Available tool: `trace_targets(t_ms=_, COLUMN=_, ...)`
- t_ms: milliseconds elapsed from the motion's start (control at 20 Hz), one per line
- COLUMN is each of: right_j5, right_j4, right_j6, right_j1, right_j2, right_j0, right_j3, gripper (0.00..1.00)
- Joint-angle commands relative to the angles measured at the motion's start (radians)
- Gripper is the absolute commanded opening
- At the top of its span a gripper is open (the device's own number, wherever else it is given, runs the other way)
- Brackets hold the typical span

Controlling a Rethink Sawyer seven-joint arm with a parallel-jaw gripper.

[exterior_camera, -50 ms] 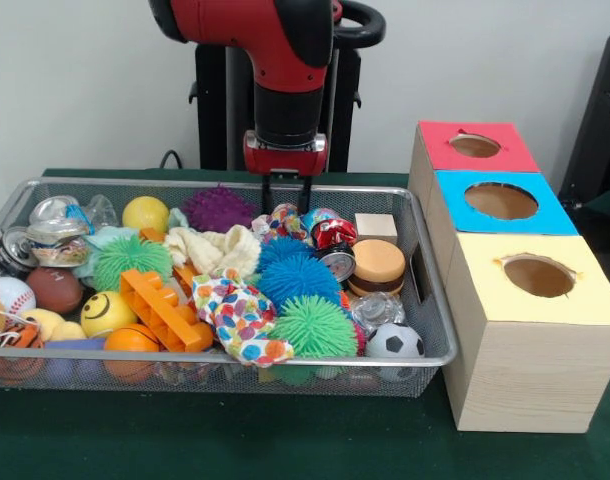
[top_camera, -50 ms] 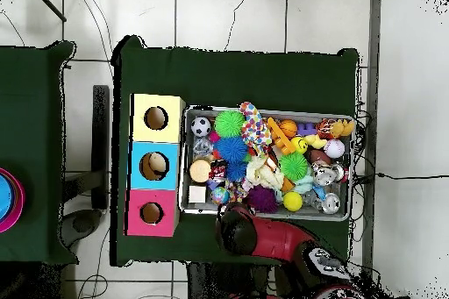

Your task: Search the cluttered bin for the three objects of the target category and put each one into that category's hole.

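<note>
The dark green cloth-covered surface [exterior_camera, -50 ms: 105, 440] carries everything. Largest on it is the shallow rectangular silver wire-mesh bin [exterior_camera, -50 ms: 430, 300], heaped with toys. Just beside the bin, to its right in the front view, stands the long pale wooden box [exterior_camera, -50 ms: 505, 385], whose flat top is split into three coloured panels, each cut with a round hole: a red-panel hole [exterior_camera, -50 ms: 475, 146] farthest back, a blue-panel hole [exterior_camera, -50 ms: 501, 201] in the middle and a yellow-panel hole [exterior_camera, -50 ms: 538, 276] nearest.

The red and black robot arm [exterior_camera, -50 ms: 285, 50] hangs over the bin's back rim, and its black end effector [exterior_camera, -50 ms: 286, 205] points straight down just above the clutter there; its two thin fingers stand slightly apart and hold nothing.

Inside the bin, a crumpled cloth with multicoloured patches [exterior_camera, -50 ms: 240, 315] lies near the centre front, touching an orange ridged plastic block [exterior_camera, -50 ms: 163, 308]. Next to the cloth sit a spiky blue rubber ball [exterior_camera, -50 ms: 297, 275] and a spiky green rubber ball [exterior_camera, -50 ms: 315, 325]; a second spiky green ball [exterior_camera, -50 ms: 130, 258] lies further left, and a spiky purple ball [exterior_camera, -50 ms: 217, 208] rests against the back rim. A tan and brown round puck [exterior_camera, -50 ms: 378, 266] and a small pale wooden cube [exterior_camera, -50 ms: 375, 227] occupy the bin's right end. A smooth black-and-white soccer ball [exterior_camera, -50 ms: 394, 342] fills the front right corner, a yellow smiley ball [exterior_camera, -50 ms: 107, 312] sits beside the orange block, and a stitched white baseball [exterior_camera, -50 ms: 7, 295] lies at the left end.
</note>
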Motion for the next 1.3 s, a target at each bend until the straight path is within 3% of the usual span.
trace_targets(t_ms=50, right_j5=-0.098, right_j4=-0.046, right_j6=0.162, right_j1=0.055, right_j2=0.05, right_j0=-0.005, right_j3=0.014, gripper=0.0)
trace_targets(t_ms=200, right_j5=-0.115, right_j4=-0.049, right_j6=0.167, right_j1=0.023, right_j2=0.057, right_j0=-0.017, right_j3=0.038, gripper=0.0)
trace_targets(t_ms=250, right_j5=-0.116, right_j4=-0.04, right_j6=0.179, right_j1=-0.03, right_j2=0.043, right_j0=0.002, right_j3=0.06, gripper=0.0)
trace_targets(t_ms=350, right_j5=-0.114, right_j4=-0.028, right_j6=0.204, right_j1=-0.124, right_j2=0.09, right_j0=-0.038, right_j3=0.119, gripper=0.0)
trace_targets(t_ms=600, right_j5=0.01, right_j4=0.007, right_j6=0.177, right_j1=-0.299, right_j2=0.149, right_j0=-0.082, right_j3=0.173, gripper=0.0)
trace_targets(t_ms=800, right_j5=0.095, right_j4=0.052, right_j6=0.164, right_j1=-0.436, right_j2=0.238, right_j0=-0.124, right_j3=0.198, gripper=0.0)
trace_targets(t_ms=850, right_j5=0.101, right_j4=0.064, right_j6=0.169, right_j1=-0.477, right_j2=0.295, right_j0=-0.154, right_j3=0.213, gripper=0.0)
trace_targets(t_ms=1050, right_j5=0.13, right_j4=0.11, right_j6=0.171, right_j1=-0.581, right_j2=0.387, right_j0=-0.176, right_j3=0.221, gripper=0.0)
trace_targets(t_ms=1300, right_j5=0.228, right_j4=0.183, right_j6=0.162, right_j1=-0.609, right_j2=0.368, right_j0=-0.12, right_j3=0.181, gripper=0.0)
